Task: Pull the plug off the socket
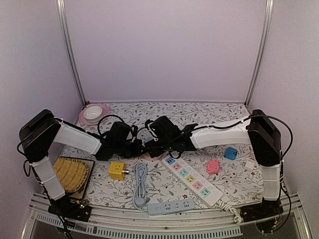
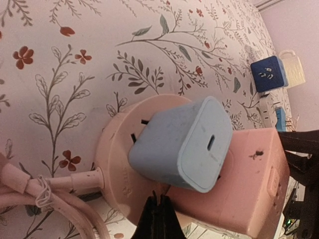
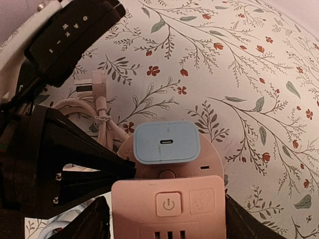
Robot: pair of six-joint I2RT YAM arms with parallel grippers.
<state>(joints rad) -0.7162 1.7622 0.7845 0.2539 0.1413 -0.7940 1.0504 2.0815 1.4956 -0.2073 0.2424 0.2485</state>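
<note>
There is one blue plug (image 2: 184,144) and one pink socket (image 2: 254,169). They sit mid-desk where my two arms meet, and in the top view the arms hide them.

Around them I count:
- two power strips, a white one with coloured outlets (image 1: 194,180) and a pale blue one (image 1: 171,207)
- three cube adaptors, yellow (image 1: 117,170), blue (image 1: 230,153) and white (image 1: 249,165)
- one small pink adaptor (image 1: 213,166)
- one coiled grey cable (image 1: 141,184)
- one wicker basket (image 1: 70,174)
- one pink plate (image 1: 102,110) with a white bowl (image 1: 92,113) on it

The plug is seated in the socket's round face, just beside its boxy part with the power button. Its long axis runs straight out from that face. The slotted port end points away from the socket, towards my right wrist camera. The socket's pink cord (image 2: 60,184) leaves the round base on the far side from the box and lies bundled on the cloth.

My left pincer (image 2: 158,219) has its fingers pressed together, the tip against the rim of the round base. My right pincer (image 3: 167,214) has its fingers apart, one on each side of the boxy part. I cannot tell whether they press on it.

The desk (image 1: 164,112) wears a white cloth printed with leafy sprigs and small red flowers. Plain pale lilac walls (image 1: 164,50) close in the back and sides, with metal posts at the corners.
</note>
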